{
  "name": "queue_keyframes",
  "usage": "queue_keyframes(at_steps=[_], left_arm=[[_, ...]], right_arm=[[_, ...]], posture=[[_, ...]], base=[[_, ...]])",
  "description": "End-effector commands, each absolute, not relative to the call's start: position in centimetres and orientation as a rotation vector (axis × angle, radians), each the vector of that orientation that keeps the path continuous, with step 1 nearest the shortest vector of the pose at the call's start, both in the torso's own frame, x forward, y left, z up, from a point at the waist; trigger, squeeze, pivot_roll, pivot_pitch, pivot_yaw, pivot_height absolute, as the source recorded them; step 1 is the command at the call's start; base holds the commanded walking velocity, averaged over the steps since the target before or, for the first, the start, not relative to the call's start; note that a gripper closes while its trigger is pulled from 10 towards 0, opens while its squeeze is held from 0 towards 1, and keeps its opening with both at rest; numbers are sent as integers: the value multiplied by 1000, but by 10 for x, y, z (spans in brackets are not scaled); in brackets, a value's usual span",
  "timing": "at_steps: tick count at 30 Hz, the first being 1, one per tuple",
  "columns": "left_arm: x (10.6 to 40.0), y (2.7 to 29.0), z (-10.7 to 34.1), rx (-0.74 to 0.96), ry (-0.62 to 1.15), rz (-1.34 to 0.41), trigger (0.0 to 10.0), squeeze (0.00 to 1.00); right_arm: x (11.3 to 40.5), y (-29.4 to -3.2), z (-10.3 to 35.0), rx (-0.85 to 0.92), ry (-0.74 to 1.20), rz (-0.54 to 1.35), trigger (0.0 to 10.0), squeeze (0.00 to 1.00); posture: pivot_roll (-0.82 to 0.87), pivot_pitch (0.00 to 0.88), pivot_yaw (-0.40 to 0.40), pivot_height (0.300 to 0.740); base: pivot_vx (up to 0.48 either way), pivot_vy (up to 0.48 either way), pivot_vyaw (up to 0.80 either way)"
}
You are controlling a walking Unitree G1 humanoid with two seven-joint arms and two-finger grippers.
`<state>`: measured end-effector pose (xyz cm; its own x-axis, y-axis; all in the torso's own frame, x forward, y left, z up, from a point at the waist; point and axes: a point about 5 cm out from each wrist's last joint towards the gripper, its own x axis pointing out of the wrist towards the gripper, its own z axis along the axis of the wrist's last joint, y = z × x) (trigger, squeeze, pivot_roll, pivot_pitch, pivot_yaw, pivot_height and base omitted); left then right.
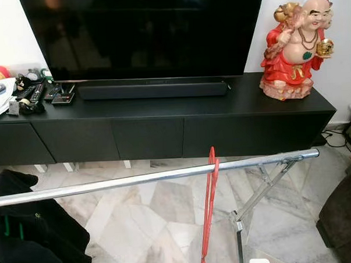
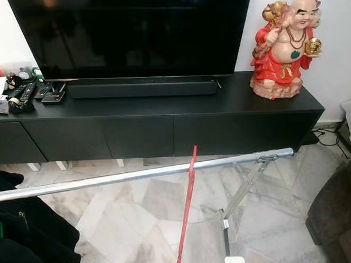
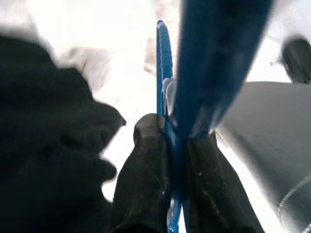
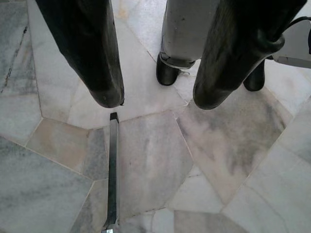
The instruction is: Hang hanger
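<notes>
Blue hanger (image 3: 167, 73) clenched in left gripper (image 3: 175, 145); right gripper (image 4: 155, 92) jaws released.
Red hanger (image 1: 209, 206) on rail (image 1: 154, 178) at 6 o'clock; risk: blue hook misses rail, drops to floor.

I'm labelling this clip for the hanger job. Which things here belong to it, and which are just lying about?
Part of the job:
left gripper, shut on the blue hanger
metal rail
red hanger, already on the rail

Lying about:
television
soundbar
red figurine
remotes
black garment
</notes>
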<state>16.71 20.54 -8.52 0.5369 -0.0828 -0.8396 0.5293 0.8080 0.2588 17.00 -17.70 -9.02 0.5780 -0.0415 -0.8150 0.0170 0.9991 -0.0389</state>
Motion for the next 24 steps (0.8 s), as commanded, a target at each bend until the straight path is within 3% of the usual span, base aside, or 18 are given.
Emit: queue_keyframes(at_steps=[1,6,7,8,10,15,20,24], left_arm=[[157,203,-90,573,958,-423,10000,0],[159,210,-87,525,890,-230,10000,0],[175,218,-71,468,735,-150,10000,0],[207,232,-34,390,461,-16,10000,0],[221,236,-20,370,384,11,10000,0],[237,229,2,396,260,-48,10000,0],[219,221,10,365,226,-254,10000,0],[214,221,16,368,220,-322,10000,0]], right_arm=[[164,-178,-93,-29,979,-42,10000,0],[164,-177,-93,-29,977,-40,10000,0],[164,-177,-93,-29,976,-39,10000,0],[165,-177,-93,-33,973,-36,10000,0],[165,-177,-92,-35,972,-35,10000,0],[167,-179,-92,-44,968,-39,10000,0],[167,-180,-91,-50,967,-41,10000,0],[167,-180,-91,-55,968,-36,10000,0]], posture=[[50,60,-13,740],[46,56,-13,740],[45,56,-13,740],[43,57,-16,740],[43,57,-16,740],[39,63,-20,740],[49,69,-28,740],[55,70,-31,740]], base=[[0,0,0],[0,0,0],[0,0,0],[0,0,0],[0,0,0],[0,0,0],[0,0,0],[0,0,0]])
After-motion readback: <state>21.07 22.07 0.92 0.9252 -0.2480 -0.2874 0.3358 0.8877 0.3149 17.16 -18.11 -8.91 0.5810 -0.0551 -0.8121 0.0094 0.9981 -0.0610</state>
